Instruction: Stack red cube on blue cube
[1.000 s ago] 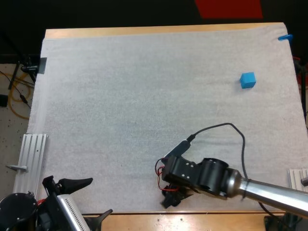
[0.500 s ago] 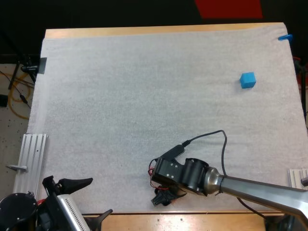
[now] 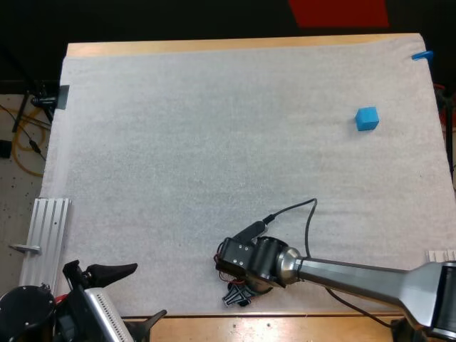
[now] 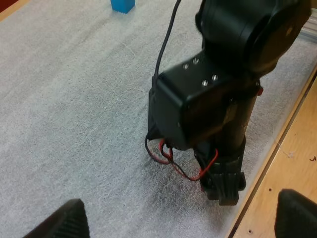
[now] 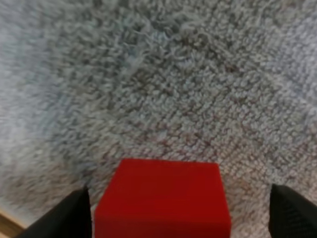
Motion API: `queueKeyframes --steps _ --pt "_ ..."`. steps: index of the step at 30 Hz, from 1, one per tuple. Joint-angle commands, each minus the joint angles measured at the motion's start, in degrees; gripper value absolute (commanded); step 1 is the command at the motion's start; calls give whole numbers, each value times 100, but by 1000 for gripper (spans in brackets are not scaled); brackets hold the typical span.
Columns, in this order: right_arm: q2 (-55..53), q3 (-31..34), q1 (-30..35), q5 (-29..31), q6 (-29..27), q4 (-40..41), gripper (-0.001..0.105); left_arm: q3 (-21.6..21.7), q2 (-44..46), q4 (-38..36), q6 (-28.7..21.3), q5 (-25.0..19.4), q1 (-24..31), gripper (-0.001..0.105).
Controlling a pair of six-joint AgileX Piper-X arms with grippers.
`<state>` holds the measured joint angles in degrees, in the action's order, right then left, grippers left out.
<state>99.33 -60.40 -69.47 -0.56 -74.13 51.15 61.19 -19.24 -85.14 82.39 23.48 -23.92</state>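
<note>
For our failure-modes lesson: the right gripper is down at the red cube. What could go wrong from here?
The red cube sits off-centre between the open fingers of the right gripper; closing may twist it. It lies near the table edge; a nudge could drop it. The blue cube is far: a long carry.

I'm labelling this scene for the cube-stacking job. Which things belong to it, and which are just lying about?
Belongs to the job:
- red cube, untouched between the fingers of the open right gripper
- blue cube, far off on the mat

Just lying about:
- ribbed metal rail at the mat's left edge
</note>
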Motion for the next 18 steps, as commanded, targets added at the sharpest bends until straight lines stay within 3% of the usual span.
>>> queueKeyframes --steps 1,6,8,18 --pt "-11 -48 0 -14 -54 -23 70 33 -14 -11 -17 34 -16 74" --pt "-2 -48 0 -14 -65 33 37 33 -14 -11 -38 34 -16 74" --pt "-14 -79 0 -14 -88 128 31 33 -14 -11 -35 34 -16 74" --pt "-780 -630 95 563 -807 1107 31 33 -14 -11 -35 34 -16 74"
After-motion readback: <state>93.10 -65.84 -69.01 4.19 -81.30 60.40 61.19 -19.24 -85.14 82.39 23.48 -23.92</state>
